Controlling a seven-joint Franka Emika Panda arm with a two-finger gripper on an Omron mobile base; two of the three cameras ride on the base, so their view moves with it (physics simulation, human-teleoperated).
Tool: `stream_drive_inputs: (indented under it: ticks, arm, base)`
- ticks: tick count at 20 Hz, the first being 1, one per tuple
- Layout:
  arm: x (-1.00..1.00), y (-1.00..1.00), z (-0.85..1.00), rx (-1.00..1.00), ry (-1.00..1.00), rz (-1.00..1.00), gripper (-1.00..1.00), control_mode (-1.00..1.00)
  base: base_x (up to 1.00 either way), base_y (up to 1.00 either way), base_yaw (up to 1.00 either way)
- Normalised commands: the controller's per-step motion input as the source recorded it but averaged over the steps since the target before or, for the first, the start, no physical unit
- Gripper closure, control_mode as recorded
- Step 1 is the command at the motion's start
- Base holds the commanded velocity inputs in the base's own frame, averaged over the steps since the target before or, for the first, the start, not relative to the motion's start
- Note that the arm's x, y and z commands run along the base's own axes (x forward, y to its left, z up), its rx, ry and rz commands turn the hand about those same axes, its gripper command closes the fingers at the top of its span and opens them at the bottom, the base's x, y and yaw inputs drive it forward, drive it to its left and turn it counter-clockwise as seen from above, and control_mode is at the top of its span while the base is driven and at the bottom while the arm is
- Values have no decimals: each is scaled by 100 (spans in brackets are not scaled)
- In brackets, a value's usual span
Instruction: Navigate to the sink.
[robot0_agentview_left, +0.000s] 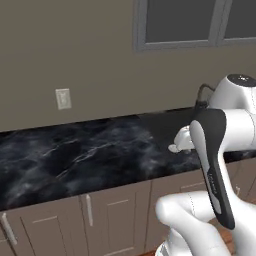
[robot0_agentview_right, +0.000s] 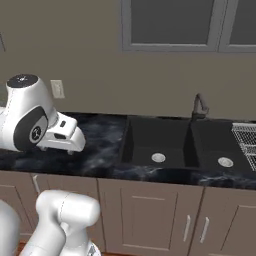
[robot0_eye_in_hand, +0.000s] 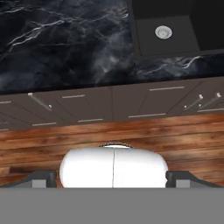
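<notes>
sink set into the black marbled desk, a double dark basin with two round drains, right of centre in the right base view; one basin corner with its drain at the upper right of the hand view. slim dark faucet upright behind the divider, against the beige wall. wire rack just beside the right basin, at the frame edge. window above the sink, wall outlet well to the left. brown cabinet doors under the desk, wooden floor below in the hand view.

hand held over the floor short of the cabinets, pointing down; only the outer tips visible at the lower edge, too little to tell whether spread or pressed together, nothing seen between them.

judged partly done: sink close and in sight, but off to the right rather than straight ahead. left to do, probably: a short drive rightward until squarely facing the basin.
</notes>
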Motion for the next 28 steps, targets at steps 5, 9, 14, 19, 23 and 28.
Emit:
stream_drive_inputs:
  ticks: [5, 9, 14, 19, 23, 28]
  arm:
    - [0, 0, 0, 0, 0, 0, -100, 100]
    - [0, 0, 0, 0, 0, 0, -100, 100]
    - [0, 0, 0, 0, 0, 0, -100, 100]
    - [0, 0, 0, 0, 0, 0, -100, 100]
    - [0, 0, 0, 0, 0, 0, -100, 100]
    - [0, 0, 0, 0, 0, 0, -100, 100]
  base:
    - [40, -100, 1]
    - [15, -100, 0]
    - [16, -100, 1]
    - [45, -93, 9]
    - [67, -36, 10]
    - [58, 0, 10]
